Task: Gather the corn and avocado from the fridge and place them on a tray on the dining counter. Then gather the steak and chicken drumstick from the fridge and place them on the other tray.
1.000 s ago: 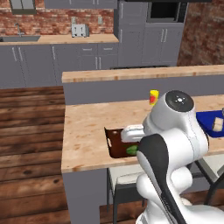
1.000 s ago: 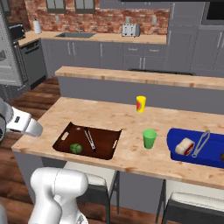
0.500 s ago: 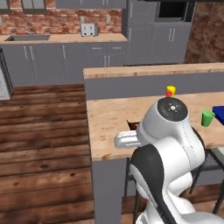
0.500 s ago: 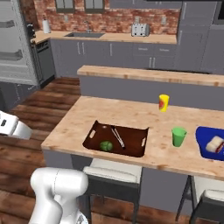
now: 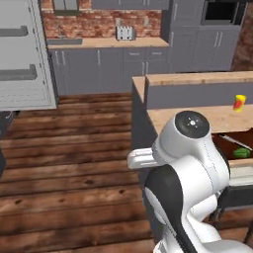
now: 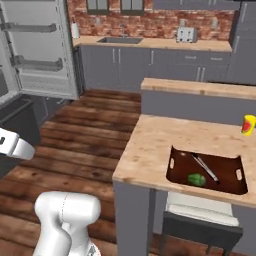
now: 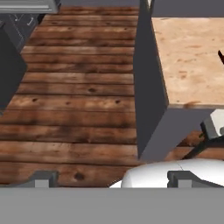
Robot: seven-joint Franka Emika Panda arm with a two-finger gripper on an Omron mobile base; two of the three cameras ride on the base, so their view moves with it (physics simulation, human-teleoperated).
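Brown tray (image 6: 180, 178): on the near tabletop (image 6: 150, 150), holding the green avocado (image 6: 196, 179).
Fridge (image 6: 37, 50): far left, door open.
Pincer (image 7: 111, 178): mine, open wide and empty, above the wooden floor (image 7: 74, 87) beside the tabletop's corner.

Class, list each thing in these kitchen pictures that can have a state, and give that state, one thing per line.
Fridge door: swung open.
Gripper: open, holding nothing.
Brown tray: on the counter, holding a green avocado and a thin utensil.
Yellow bottle: upright on the counter.
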